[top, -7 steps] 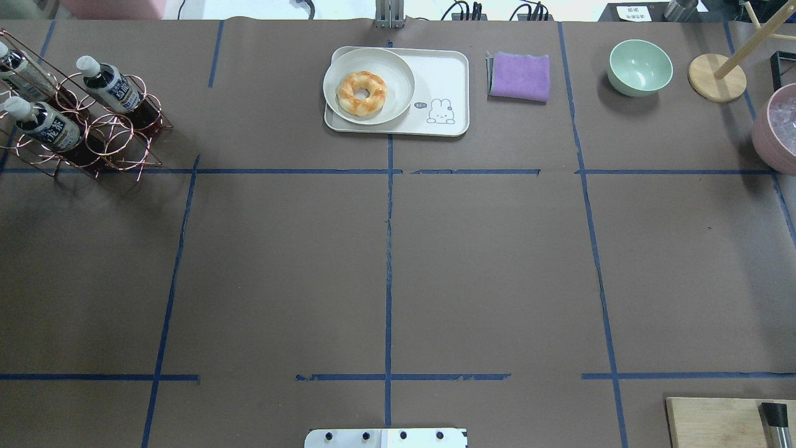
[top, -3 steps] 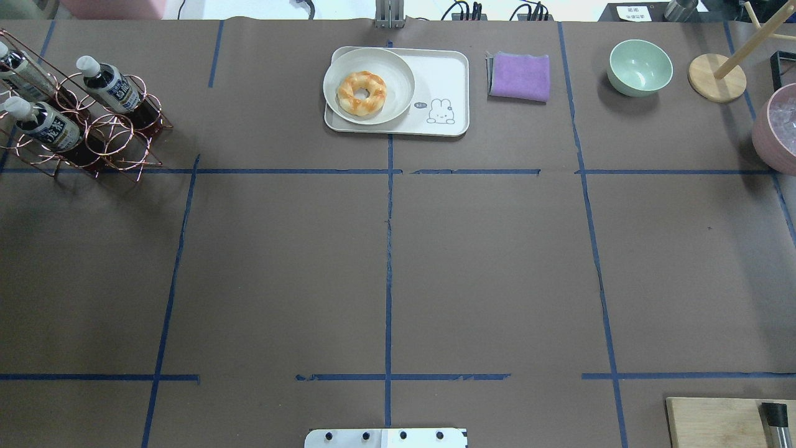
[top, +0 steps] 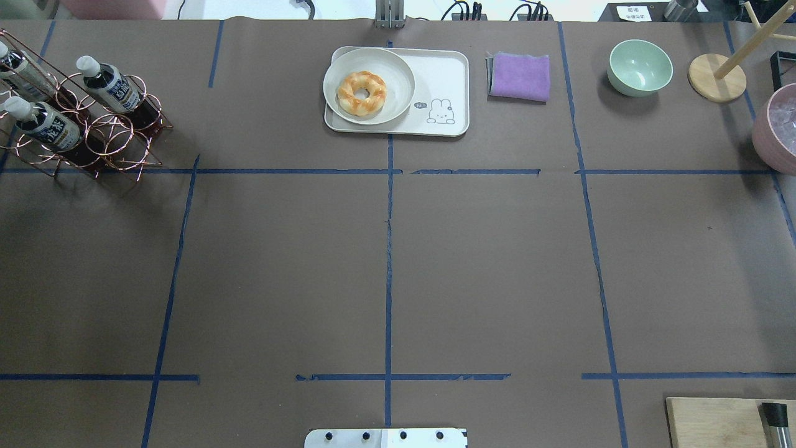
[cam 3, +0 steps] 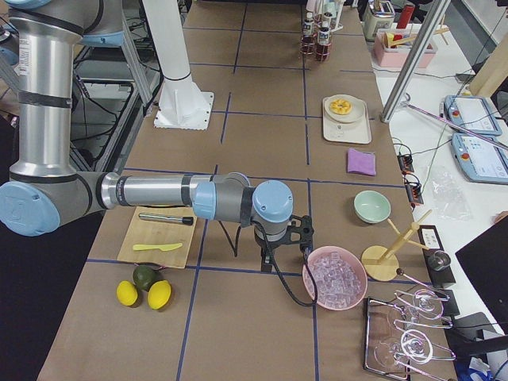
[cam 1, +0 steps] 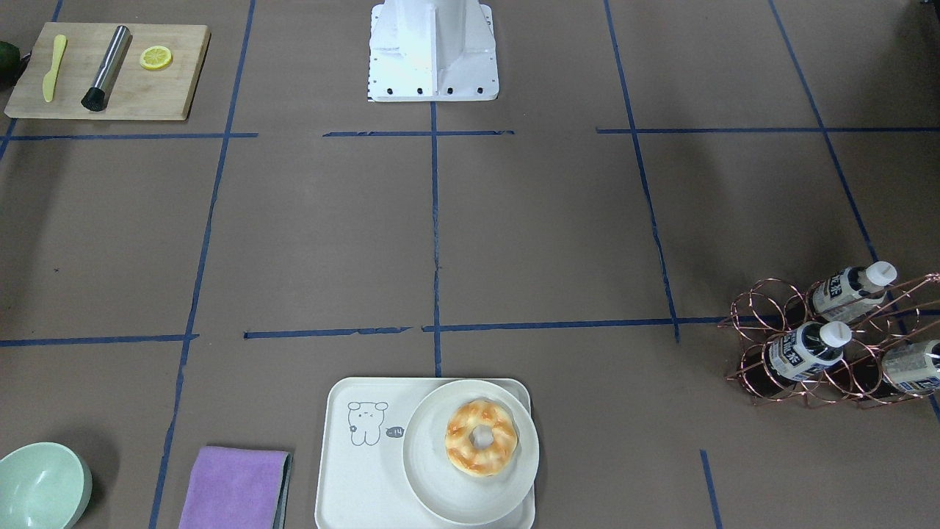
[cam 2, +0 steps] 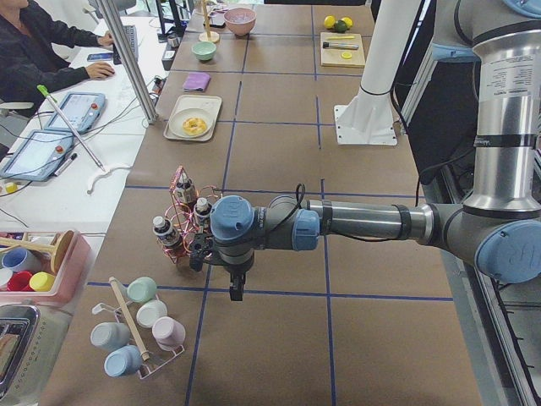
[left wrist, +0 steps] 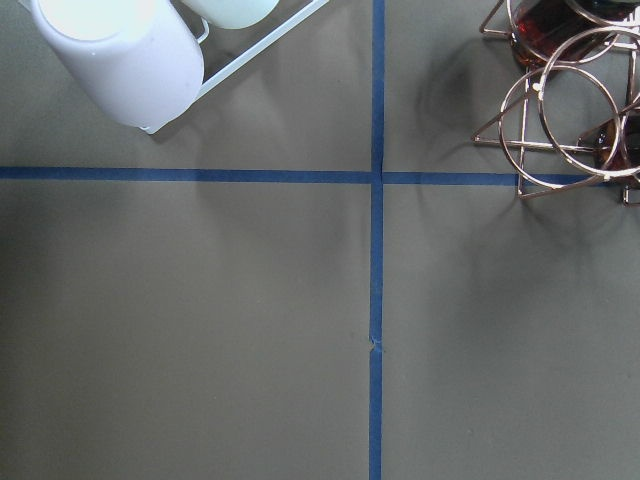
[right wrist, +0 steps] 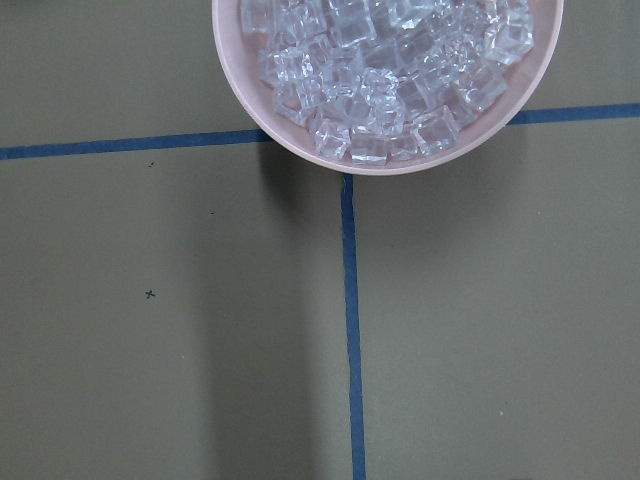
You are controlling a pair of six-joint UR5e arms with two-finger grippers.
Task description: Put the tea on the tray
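1. Three tea bottles (top: 111, 86) lean tilted in one copper wire rack (top: 127, 134) at the table's far left. They are well apart from the tray (top: 444, 78), which sits far centre.
2. Each bottle is clear plastic holding dark brown liquid, with a white screw cap and a white-and-dark printed label.
3. The one tray is cream-white and rectangular with rounded corners, and has a line-drawn animal (long-eared, seen from overhead) on its bare right part.
4. One round cream plate (top: 403, 70) covers the tray's left part and carries one glazed ring doughnut (top: 361, 93).
5. One folded purple cloth (top: 520, 76) lies just right of the tray, and one pale green bowl (top: 640, 65) sits further right.
6. The left gripper (cam 2: 235, 290) hangs near the rack, and the right gripper (cam 3: 268, 255) hangs beside a pink bowl (top: 763, 134) of ice cubes. Both are released.
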